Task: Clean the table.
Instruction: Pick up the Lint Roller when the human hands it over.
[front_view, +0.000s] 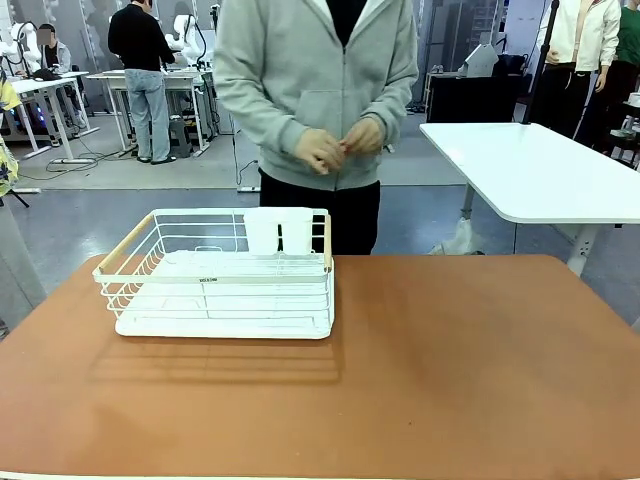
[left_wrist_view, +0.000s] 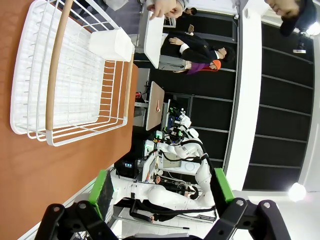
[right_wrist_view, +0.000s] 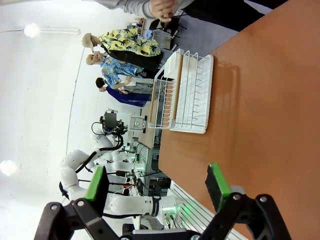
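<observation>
The table (front_view: 450, 370) has a reddish-brown top, and a person in a grey hoodie stands at its far edge with both hands (front_view: 340, 145) held together at the waist. My left gripper (left_wrist_view: 161, 182) is open, with nothing between its green pads; it hangs above the table (left_wrist_view: 30, 170) near the white wire rack (left_wrist_view: 75, 75). My right gripper (right_wrist_view: 156, 181) is also open and holds nothing. It hovers over the table (right_wrist_view: 260, 100), well away from the rack (right_wrist_view: 187, 95).
The white wire rack (front_view: 215, 275) with wooden handles stands on the far left part of the table, with a white cup holder (front_view: 278, 232) at its back edge. A white-topped table (front_view: 540, 170) stands beyond the far right corner. Other people stand farther back.
</observation>
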